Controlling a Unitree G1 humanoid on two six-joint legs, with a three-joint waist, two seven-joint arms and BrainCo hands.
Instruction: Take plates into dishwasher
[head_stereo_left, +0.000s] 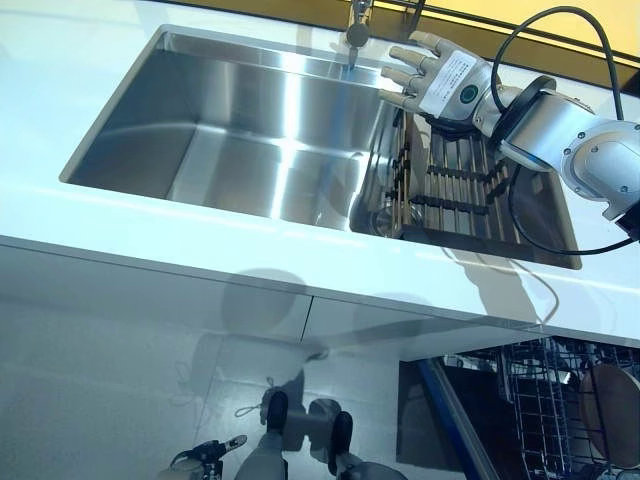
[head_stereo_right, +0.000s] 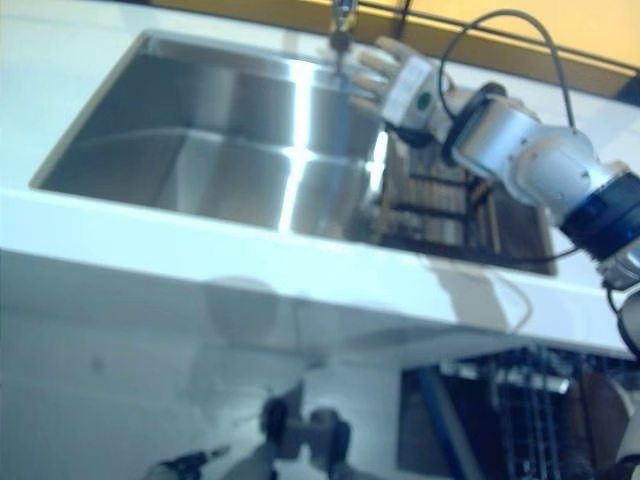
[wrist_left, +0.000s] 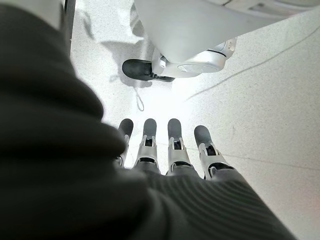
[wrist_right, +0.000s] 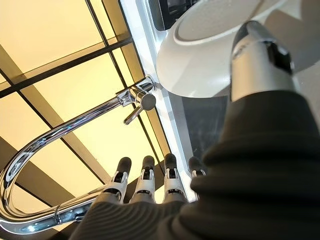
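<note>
My right hand (head_stereo_left: 435, 75) hovers over the dish rack (head_stereo_left: 465, 185) in the right end of the steel sink (head_stereo_left: 250, 130), close to the tap (head_stereo_left: 357, 30). Its fingers (wrist_right: 145, 177) are straight and spread. A white plate (wrist_right: 200, 55) shows in the right wrist view just past the thumb (wrist_right: 260, 57); whether the thumb touches it I cannot tell. Thin upright rims (head_stereo_left: 385, 170) stand at the rack's left side. My left hand (wrist_left: 170, 150) hangs low over the floor, fingers straight and holding nothing. The dishwasher's wire basket (head_stereo_left: 540, 400) is pulled out at the lower right, with a brown plate (head_stereo_left: 610, 400) in it.
A white counter (head_stereo_left: 150, 230) runs along the sink's front edge, with white cabinet fronts (head_stereo_left: 150, 330) below it. The chrome tap (wrist_right: 60, 135) arches right beside my right hand's fingers. Yellow panels (head_stereo_left: 560, 20) back the counter.
</note>
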